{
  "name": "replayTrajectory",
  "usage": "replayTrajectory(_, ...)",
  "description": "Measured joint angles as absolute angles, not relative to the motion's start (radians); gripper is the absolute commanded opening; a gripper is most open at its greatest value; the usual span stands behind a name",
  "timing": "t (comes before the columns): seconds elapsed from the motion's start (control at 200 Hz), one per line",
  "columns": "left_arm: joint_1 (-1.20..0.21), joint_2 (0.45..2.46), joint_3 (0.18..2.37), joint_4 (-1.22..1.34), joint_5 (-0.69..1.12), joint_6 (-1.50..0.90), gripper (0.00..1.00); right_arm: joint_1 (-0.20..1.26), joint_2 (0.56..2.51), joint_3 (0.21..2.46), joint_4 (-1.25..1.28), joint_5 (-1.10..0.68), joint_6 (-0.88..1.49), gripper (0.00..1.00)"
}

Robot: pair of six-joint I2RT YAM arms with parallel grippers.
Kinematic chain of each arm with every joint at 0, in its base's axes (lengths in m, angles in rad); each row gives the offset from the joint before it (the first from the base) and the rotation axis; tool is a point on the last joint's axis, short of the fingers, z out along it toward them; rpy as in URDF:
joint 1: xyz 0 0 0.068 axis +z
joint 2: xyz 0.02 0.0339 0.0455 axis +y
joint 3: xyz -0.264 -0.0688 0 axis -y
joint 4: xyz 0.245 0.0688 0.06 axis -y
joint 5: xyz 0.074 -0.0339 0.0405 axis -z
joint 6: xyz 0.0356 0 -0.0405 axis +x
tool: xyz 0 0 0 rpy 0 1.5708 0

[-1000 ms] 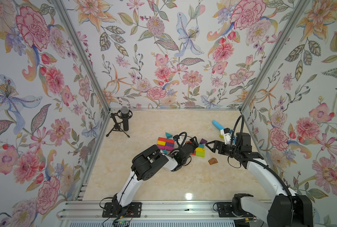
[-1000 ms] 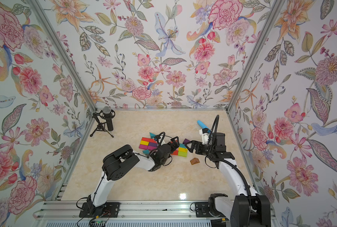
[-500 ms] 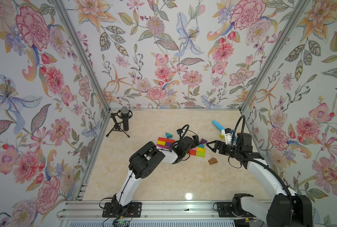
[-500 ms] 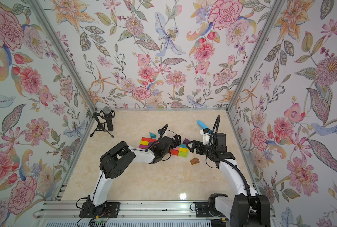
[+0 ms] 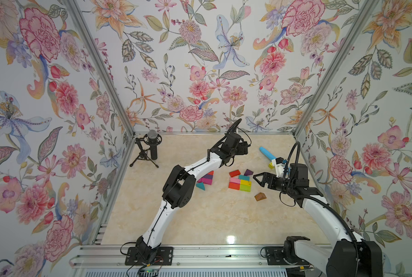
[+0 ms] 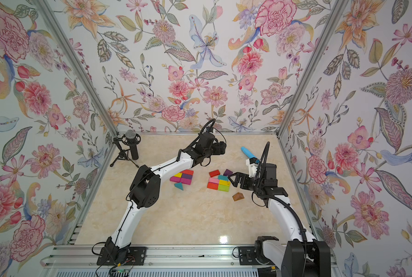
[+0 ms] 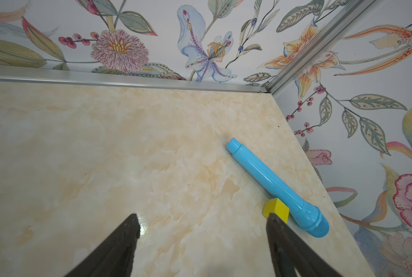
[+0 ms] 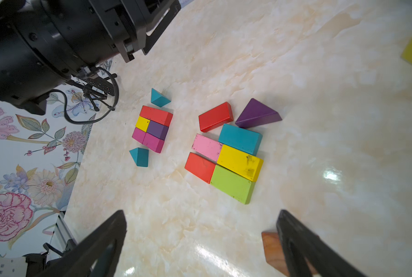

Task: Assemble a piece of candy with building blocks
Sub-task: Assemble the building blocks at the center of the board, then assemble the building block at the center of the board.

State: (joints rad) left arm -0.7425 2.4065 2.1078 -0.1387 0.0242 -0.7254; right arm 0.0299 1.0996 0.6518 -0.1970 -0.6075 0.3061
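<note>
Left gripper (image 7: 202,218) and right gripper (image 8: 201,213) both gape empty, building blocks (image 5: 240,182) cluster at the centre of the table (image 5: 212,215), and grabbing the stray yellow block (image 7: 275,209) near its right edge could knock the adjacent blue tube (image 7: 272,182).

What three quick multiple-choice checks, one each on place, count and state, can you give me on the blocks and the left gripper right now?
1. Where does the small yellow block lie?
A) beside the light-blue tube
B) on top of it
C) inside it

2. How many teal wedges does the right wrist view show?
A) one
B) two
C) four

3. The left gripper is:
A) shut on the yellow block
B) open and empty
C) shut on the tube

Answers: 1 A, it sits next to the tube in the left wrist view; 2 B, one lies at each end of the brick cluster; 3 B, its jaws stand apart over bare tabletop.
</note>
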Motion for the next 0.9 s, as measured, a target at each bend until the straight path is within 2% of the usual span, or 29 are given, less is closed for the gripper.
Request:
replayTrajectory(0.26,-0.746,2.523,2.177,-0.337,0.023,-0.645,0.82,0.030,1.092,0.640,-0.202,-0.587,0.306,1.00)
replayTrajectory(0.54,-0.761,2.549,2.177,-0.418,-0.012,-0.590,0.83,0.030,1.092,0.636,-0.213,-0.586,0.306,1.00)
replayTrajectory(0.681,-0.784,2.549,2.178,-0.437,-0.039,-0.568,0.79,0.030,1.092,0.625,-0.221,-0.586,0.306,1.00)
replayTrajectory(0.901,-0.805,2.549,2.178,-0.454,-0.067,-0.542,0.66,0.030,1.091,0.624,-0.223,-0.585,0.302,1.00)
